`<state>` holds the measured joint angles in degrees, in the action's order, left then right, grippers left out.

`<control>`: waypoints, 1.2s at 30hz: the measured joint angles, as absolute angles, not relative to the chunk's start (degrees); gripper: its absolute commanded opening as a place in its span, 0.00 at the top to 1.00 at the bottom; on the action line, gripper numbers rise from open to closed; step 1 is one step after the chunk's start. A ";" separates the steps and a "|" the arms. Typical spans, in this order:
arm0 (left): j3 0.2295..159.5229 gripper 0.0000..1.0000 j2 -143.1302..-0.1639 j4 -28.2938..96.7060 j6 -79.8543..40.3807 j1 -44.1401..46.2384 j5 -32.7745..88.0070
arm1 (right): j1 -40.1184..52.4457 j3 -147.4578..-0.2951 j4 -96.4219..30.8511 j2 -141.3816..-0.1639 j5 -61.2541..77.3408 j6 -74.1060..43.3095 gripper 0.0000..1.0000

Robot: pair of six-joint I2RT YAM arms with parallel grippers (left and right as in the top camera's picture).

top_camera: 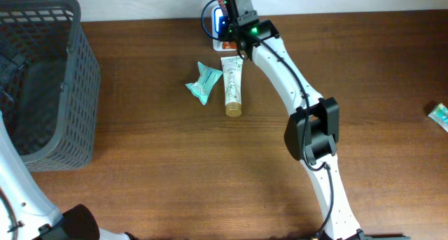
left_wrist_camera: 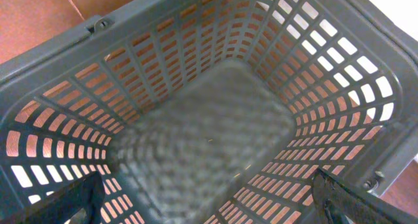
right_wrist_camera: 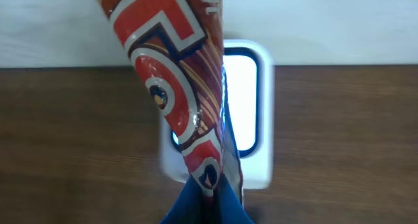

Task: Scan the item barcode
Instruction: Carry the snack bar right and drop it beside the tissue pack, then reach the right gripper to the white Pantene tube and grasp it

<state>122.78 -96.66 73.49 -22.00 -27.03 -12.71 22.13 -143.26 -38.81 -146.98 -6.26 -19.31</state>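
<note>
Overhead view: right claw (top_camera: pixel 228 5) at the tabletop's (top_camera: pixel 175 163) far edge, by the white scanner (top_camera: pixel 220 24).
Grip: right claw clamped on the red snack packet (right_wrist_camera: pixel 186 87).
Packet: held out from that claw, across the scanner's lit window.
Other arm: left claw (left_wrist_camera: pixel 209 208) spread wide, over the grey basket (left_wrist_camera: pixel 366 74).
Loose items: tube (top_camera: pixel 232 89) and teal sachet (top_camera: pixel 204 82), near the right claw, touching each other.
</note>
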 measured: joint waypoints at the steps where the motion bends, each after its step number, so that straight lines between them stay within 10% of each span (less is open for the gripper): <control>1: 122.78 0.01 -96.66 73.49 -22.00 -27.03 -12.73 | 21.56 -143.26 -39.72 -146.93 -7.16 -19.33 0.96; 11: 122.78 0.01 -96.66 73.52 -22.00 -27.03 -12.71 | -13.63 -143.41 -74.54 -138.98 -24.03 -27.62 0.96; 16: 122.78 0.01 -96.66 73.49 -22.00 -27.03 -12.71 | -26.30 -141.86 -77.19 -139.06 -18.96 -32.21 0.02; 25: 122.78 0.01 -96.66 73.52 -22.00 -27.03 -12.73 | -27.83 -140.33 -79.72 -135.61 -10.55 -28.95 0.01; 36: 122.78 0.01 -96.66 73.45 -22.00 -27.03 -12.71 | 5.26 -126.91 -67.59 -128.33 22.57 -11.46 0.01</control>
<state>122.78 -96.66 73.45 -22.00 -27.03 -12.71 5.26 -126.91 -67.59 -128.33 22.57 -11.46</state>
